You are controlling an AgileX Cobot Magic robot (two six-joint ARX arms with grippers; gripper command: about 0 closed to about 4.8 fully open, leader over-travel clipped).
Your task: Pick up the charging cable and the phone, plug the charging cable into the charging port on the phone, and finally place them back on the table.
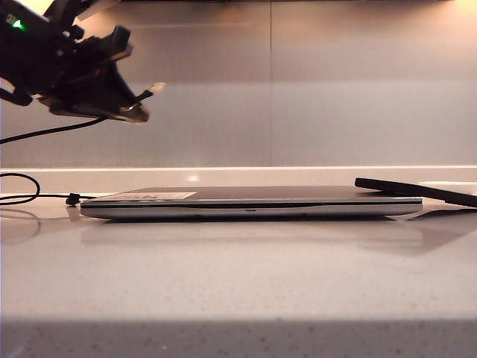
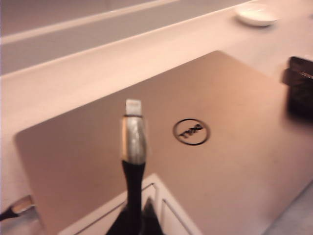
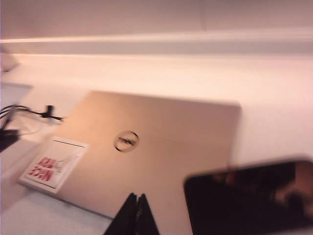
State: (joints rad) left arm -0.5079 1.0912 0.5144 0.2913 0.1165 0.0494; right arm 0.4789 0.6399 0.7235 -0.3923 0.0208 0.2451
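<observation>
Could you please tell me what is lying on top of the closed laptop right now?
A sticker sits on one corner of the laptop, and one end of the phone seems to rest on its edge. The phone's other end is out of view.

The exterior view cuts off the left gripper and its arm at the frame's upper left corner, above the laptop. The charging cable leaves that same edge. The phone, resting on the laptop's corner, runs out of frame, so its far end cannot be seen.

The right gripper shows only its closed fingertips at the frame edge. Beside it the phone is blurred and cropped. The sticker on the laptop lid carries red lettering too blurred to read.
</observation>
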